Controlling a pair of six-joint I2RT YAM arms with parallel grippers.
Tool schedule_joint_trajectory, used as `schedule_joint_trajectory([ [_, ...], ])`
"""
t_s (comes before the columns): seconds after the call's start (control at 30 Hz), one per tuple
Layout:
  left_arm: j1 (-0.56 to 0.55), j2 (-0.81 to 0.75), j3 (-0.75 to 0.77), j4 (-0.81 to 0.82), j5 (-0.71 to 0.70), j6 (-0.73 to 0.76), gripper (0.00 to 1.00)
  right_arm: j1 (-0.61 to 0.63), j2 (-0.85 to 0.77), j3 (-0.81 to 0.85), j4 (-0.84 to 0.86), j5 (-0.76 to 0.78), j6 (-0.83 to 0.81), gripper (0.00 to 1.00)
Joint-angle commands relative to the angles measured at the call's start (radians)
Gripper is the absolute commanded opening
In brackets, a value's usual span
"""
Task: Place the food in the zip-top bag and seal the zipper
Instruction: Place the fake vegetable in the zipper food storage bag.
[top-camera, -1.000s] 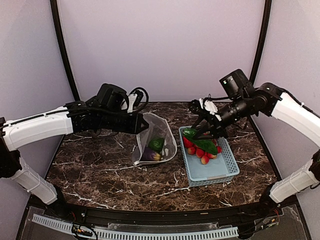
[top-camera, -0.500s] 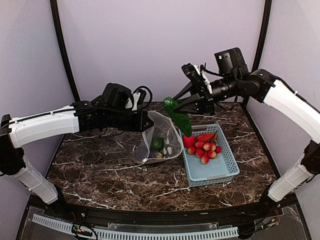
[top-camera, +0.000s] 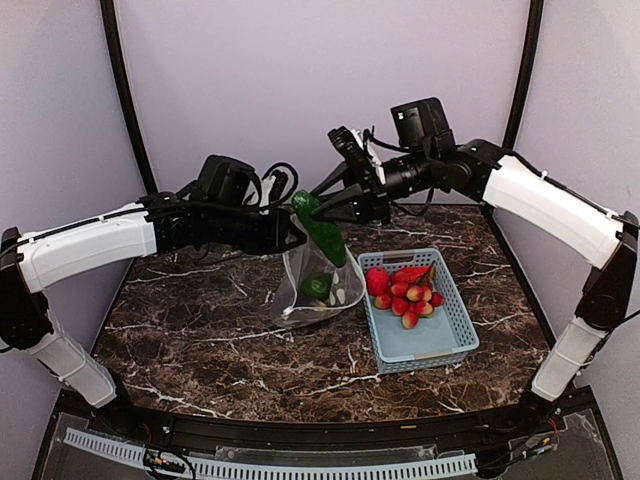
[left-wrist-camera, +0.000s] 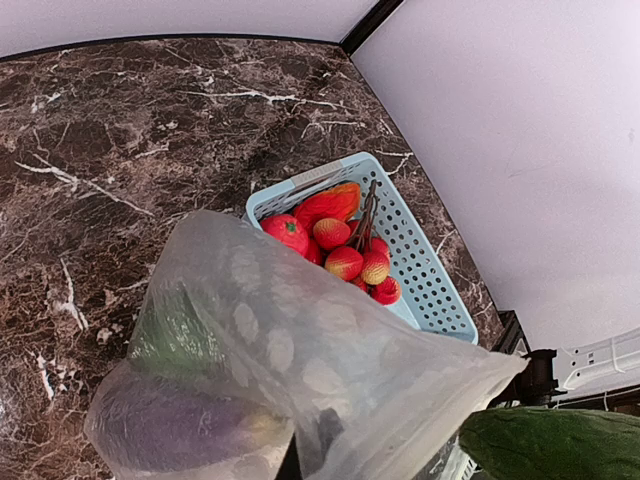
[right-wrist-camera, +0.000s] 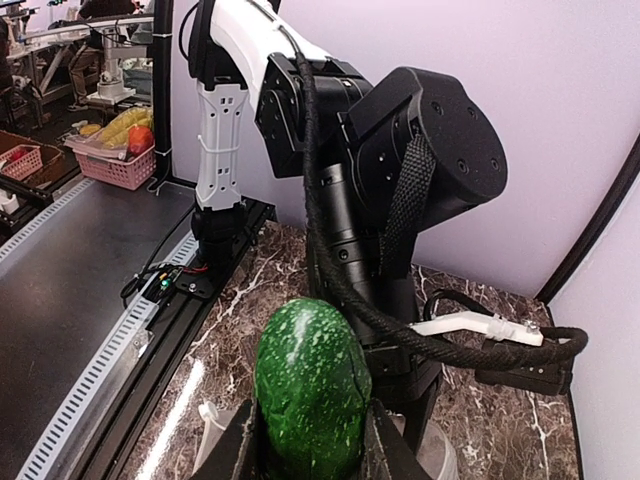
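My left gripper (top-camera: 288, 236) is shut on the mouth edge of the zip-top bag (top-camera: 318, 282) and holds it up open; the bag's bottom rests on the table. In the left wrist view the dotted bag (left-wrist-camera: 300, 350) covers the jaws. A purple eggplant (left-wrist-camera: 170, 420) and a green piece (top-camera: 317, 286) lie inside. My right gripper (top-camera: 345, 205) is shut on the green cucumber (top-camera: 322, 230), which hangs tilted over the bag's mouth. The right wrist view shows the cucumber (right-wrist-camera: 310, 385) between both fingers (right-wrist-camera: 236, 445). I cannot make out the zipper.
A light-blue slotted basket (top-camera: 430, 335) stands right of the bag with several red and red-yellow round pieces (top-camera: 403, 292) at its far end. The left arm's wrist (right-wrist-camera: 400, 180) is close in front of the right gripper. A dark frame borders the marble table (top-camera: 200, 340).
My right gripper has lifted the cucumber out of the basket and carried it up and left, over the bag's mouth. The left gripper has raised the bag's edge a little.
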Motion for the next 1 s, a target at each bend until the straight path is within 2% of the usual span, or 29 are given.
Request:
schedule_joint_trajectory([
  [0.0,0.011,-0.013,0.04,-0.003,0.056,-0.023,0.01,0.01,0.059,0.059,0.041,0.004,-0.038,0.26],
  [0.13,0.018,-0.016,0.04,0.005,0.084,-0.046,0.01,0.011,0.094,0.062,0.052,0.073,-0.073,0.32],
  [0.4,0.046,-0.047,0.014,0.027,0.114,-0.07,0.01,0.01,0.02,-0.043,0.081,0.165,-0.068,0.64],
  [0.6,0.065,-0.055,-0.022,0.058,0.139,-0.087,0.01,0.009,-0.093,-0.129,0.076,0.211,-0.02,0.65],
  [0.73,0.082,-0.059,-0.024,0.041,0.152,-0.069,0.01,0.006,-0.146,-0.117,-0.019,0.23,0.025,0.65],
  [0.8,0.093,-0.067,0.041,-0.054,0.139,-0.007,0.01,-0.005,-0.171,-0.112,-0.064,0.266,0.06,0.65],
  [0.83,0.095,-0.073,0.123,-0.173,0.112,0.03,0.01,-0.016,-0.185,-0.113,-0.082,0.286,0.075,0.65],
  [0.93,0.096,-0.12,0.243,-0.363,-0.1,0.162,0.01,-0.073,-0.23,-0.155,-0.121,0.32,0.096,0.64],
  [0.97,0.096,-0.127,0.26,-0.406,-0.122,0.181,0.01,-0.094,-0.245,-0.176,-0.126,0.332,0.097,0.63],
])
